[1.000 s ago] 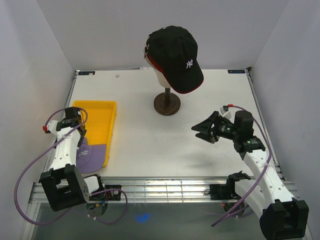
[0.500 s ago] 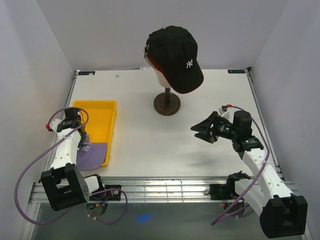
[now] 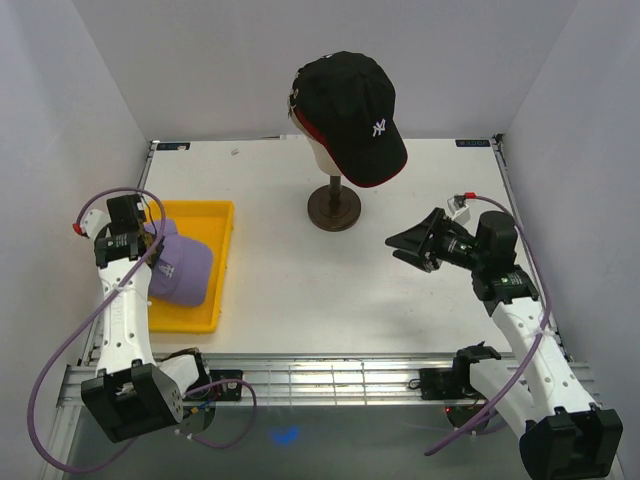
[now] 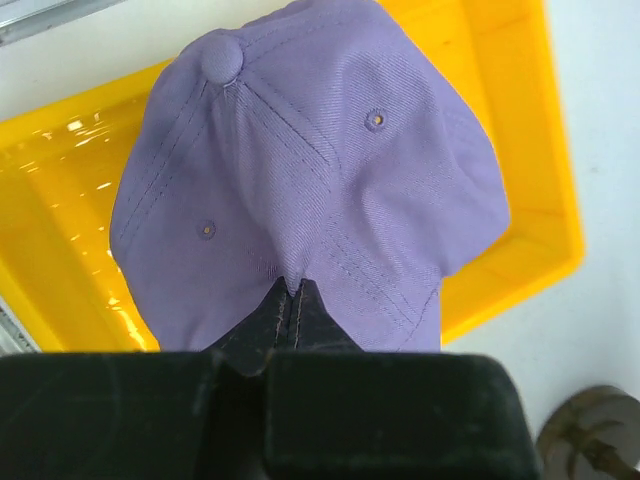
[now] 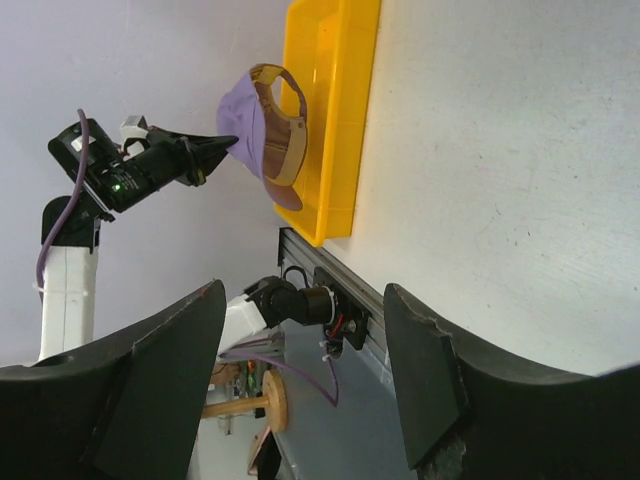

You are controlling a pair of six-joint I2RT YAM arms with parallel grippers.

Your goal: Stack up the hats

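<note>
Lavender cap (image 3: pixel 180 270) is being held above the yellow tray (image 3: pixel 222 262) by the left gripper (image 4: pixel 292 296), whose fingers are being pressed together on a fold of crown fabric. The left arm is being held raised and bent at the table's (image 3: pixel 300 300) left edge. The cap is hanging just ahead of the fingertips, with its underside turned toward the right arm. The right gripper (image 3: pixel 405 245) is being held spread wide and empty above the right side of the table, pointing left. A black NY cap (image 3: pixel 350 105) is being carried on the mannequin head (image 3: pixel 325 152), well apart from the lavender one, with open tabletop between tray and stand (image 3: pixel 334 208).
</note>
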